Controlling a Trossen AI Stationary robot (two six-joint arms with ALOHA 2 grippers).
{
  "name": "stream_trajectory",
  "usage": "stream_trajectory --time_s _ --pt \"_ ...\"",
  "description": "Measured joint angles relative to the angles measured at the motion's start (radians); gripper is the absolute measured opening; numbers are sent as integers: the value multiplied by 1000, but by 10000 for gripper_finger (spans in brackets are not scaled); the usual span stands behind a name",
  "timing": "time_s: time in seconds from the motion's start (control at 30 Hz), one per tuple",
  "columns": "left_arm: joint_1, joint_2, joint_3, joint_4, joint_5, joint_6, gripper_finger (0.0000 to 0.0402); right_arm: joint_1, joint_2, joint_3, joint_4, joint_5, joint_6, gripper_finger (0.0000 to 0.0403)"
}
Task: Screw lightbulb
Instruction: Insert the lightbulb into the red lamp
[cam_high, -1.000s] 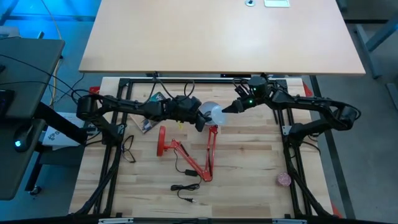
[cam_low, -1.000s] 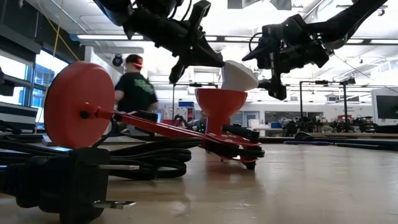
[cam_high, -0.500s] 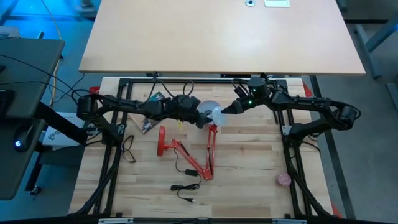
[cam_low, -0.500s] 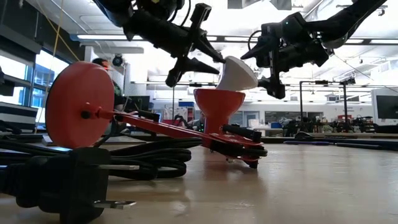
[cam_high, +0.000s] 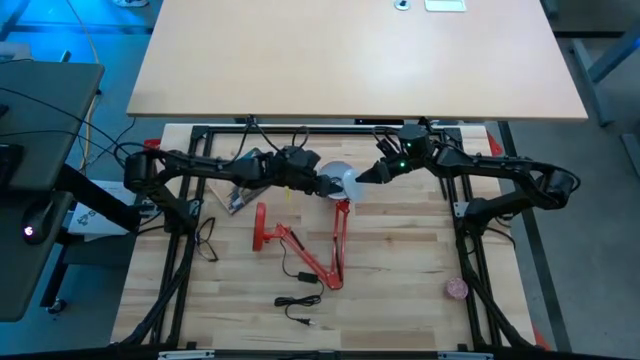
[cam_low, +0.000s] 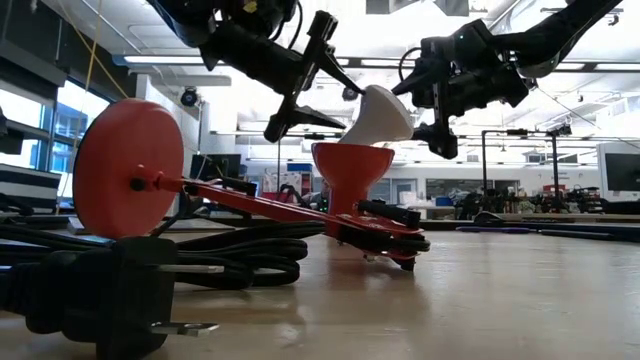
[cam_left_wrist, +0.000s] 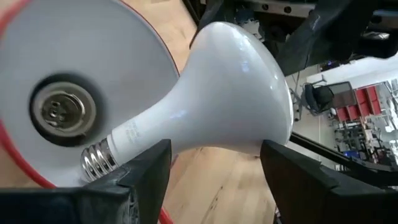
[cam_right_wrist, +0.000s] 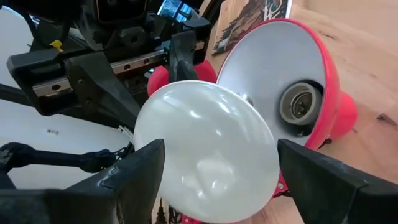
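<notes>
High view: left gripper (cam_high: 326, 186) and right gripper (cam_high: 366, 177) meet over the middle of the table (cam_high: 400, 300), the lightbulb (cam_high: 347, 183) between them above the red lamp (cam_high: 300, 250).

Low view: the bulb (cam_low: 377, 115) hangs tilted just over the lamp shade (cam_low: 352, 165), its neck pointing down toward the left gripper (cam_low: 305, 100), whose fingers stand spread and clear of it. The right gripper (cam_low: 425, 85) is at the dome.

Left wrist view: jaws parted either side of the bulb's neck; the threaded base (cam_left_wrist: 99, 158) lies beside the socket (cam_left_wrist: 62, 111), not in it.

Right wrist view: fingers (cam_right_wrist: 134, 177) flank the dome (cam_right_wrist: 208, 155) widely; it appears carried here.

Step in hand, by my reckoning: handover, with the bulb not yet seated. Next move calls for aligning the base with the socket, then turning.
</notes>
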Motion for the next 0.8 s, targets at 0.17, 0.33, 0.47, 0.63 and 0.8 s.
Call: stream_trajectory --time_s 0.17,0.33,0.47,0.63,0.8 --pt "17 -2 0 -15 -36 31 231 -1 -2 0 14 7 -2 302" --pt "40 -2 0 -48 -61 52 228 -2 -3 0 17 7 -8 302" --pt "63 -2 0 -17 -59 25 228 -1 -3 0 6 11 -14 302" --pt "93 -10 0 8 -17 41 228 0 -5 0 18 16 -15 302" --pt "99 -10 -1 -20 6 23 227 2 -5 0 23 14 1 302"
